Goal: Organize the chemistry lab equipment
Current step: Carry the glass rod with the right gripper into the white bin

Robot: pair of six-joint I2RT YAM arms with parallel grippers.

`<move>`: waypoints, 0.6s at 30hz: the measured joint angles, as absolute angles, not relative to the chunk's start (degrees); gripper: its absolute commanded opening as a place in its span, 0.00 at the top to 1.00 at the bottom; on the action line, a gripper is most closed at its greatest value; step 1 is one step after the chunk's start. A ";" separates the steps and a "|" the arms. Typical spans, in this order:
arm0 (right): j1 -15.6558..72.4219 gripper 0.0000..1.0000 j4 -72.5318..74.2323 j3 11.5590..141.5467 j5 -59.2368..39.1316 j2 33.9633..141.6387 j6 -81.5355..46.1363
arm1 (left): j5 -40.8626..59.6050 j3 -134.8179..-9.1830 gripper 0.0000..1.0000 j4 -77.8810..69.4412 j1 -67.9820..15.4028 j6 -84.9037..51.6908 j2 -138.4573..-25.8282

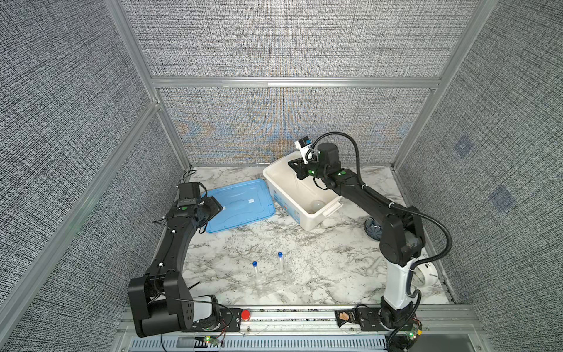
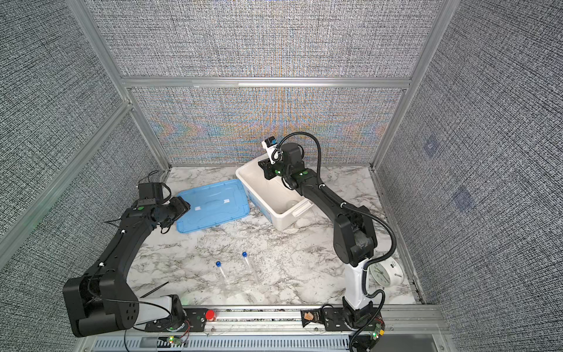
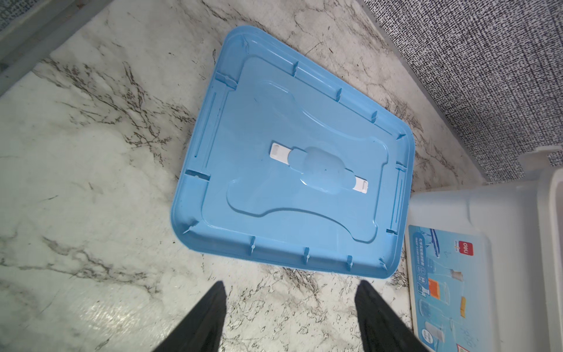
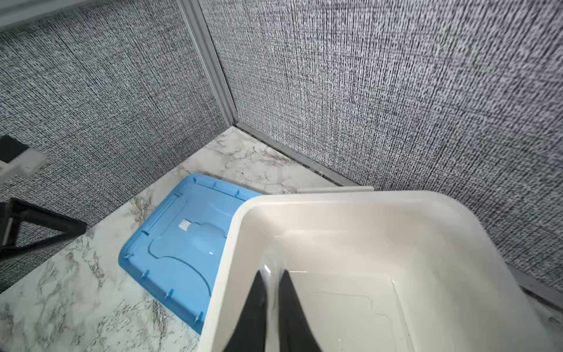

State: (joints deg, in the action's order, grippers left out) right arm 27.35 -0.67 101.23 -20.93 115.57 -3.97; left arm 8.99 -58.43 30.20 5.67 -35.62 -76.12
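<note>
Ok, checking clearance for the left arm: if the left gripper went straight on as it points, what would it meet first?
Probably the near rim of the blue lid on the marble table ahead of the open left gripper; possibly bare table just short of it; depth is unclear.

Two tubes (image 1: 256, 274) (image 1: 282, 266); one bowl (image 1: 316, 206); one bin (image 1: 304, 220); one lid (image 1: 240, 204); one clock (image 2: 384, 272).

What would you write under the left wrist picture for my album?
Open left pincer hovers over the marble table, facing a blue lid lying flat beside a white box.
</note>
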 measured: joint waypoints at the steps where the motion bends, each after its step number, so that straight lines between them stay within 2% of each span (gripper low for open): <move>1: 27.49 0.88 -0.69 101.97 -21.04 116.73 -3.99 | 8.99 -58.67 0.31 30.26 5.67 -35.62 -76.18; 10: 28.99 0.89 -2.09 110.45 -23.03 126.93 -5.61 | 7.81 -58.67 0.31 31.22 5.67 -34.92 -75.24; 18: 30.04 0.88 -3.53 112.84 -24.40 131.72 -8.43 | 7.66 -59.05 0.31 32.34 5.67 -34.63 -75.24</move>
State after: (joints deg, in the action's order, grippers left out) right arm 30.04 -3.53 112.84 -24.40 131.72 -8.43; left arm 7.66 -59.05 32.34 5.67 -34.63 -75.24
